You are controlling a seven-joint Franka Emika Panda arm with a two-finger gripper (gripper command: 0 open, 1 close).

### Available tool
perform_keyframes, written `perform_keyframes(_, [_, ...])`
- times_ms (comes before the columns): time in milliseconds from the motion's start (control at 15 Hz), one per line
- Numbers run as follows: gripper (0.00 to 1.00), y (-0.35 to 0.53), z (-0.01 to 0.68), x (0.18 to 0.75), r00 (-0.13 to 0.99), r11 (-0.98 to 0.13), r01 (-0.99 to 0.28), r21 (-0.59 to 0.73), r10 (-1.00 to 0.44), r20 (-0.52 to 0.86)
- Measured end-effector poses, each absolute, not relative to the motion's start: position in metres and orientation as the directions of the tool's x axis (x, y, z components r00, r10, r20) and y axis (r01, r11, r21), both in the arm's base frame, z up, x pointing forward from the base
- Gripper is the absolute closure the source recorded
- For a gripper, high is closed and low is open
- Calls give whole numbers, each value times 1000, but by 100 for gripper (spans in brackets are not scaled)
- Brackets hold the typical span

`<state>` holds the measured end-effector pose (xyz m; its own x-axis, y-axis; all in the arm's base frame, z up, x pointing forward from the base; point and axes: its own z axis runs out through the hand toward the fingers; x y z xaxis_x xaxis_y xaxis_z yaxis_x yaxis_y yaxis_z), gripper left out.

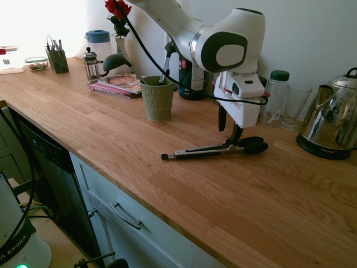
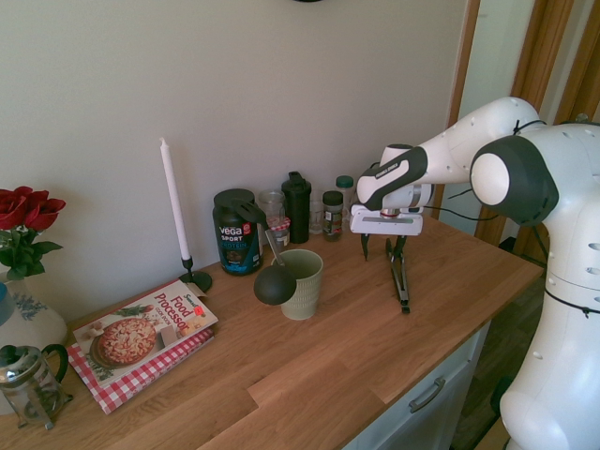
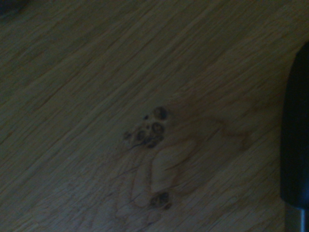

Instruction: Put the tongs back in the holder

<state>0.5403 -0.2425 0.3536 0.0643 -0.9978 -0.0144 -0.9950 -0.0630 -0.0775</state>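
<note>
The silver tongs [image 1: 209,149] lie flat on the wooden counter [image 1: 111,134], black tips pointing toward the kettle. They also show in the second exterior view [image 2: 401,281]. My gripper [image 1: 230,129] hangs open right over the black-tipped end, one finger reaching down beside it and nothing held; it also shows from the other side [image 2: 380,247]. The ribbed pale green holder [image 1: 157,100] stands upright further along the counter [image 2: 302,284], with a black ladle [image 2: 275,284] leaning at it. In the wrist view a dark tongs tip [image 3: 294,130] lies at the edge over bare wood.
A steel kettle [image 1: 329,125], a glass [image 1: 294,106] and a green-lidded jar [image 1: 277,92] stand behind the gripper. Bottles and a dark tub [image 2: 237,232] line the wall behind the holder. A cookbook [image 2: 141,333] and a candle [image 2: 173,202] lie beyond it.
</note>
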Motion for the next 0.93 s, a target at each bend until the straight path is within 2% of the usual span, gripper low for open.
perform_keyframes(933, [100, -265, 337, 528, 79, -78, -996, -49, -997, -10])
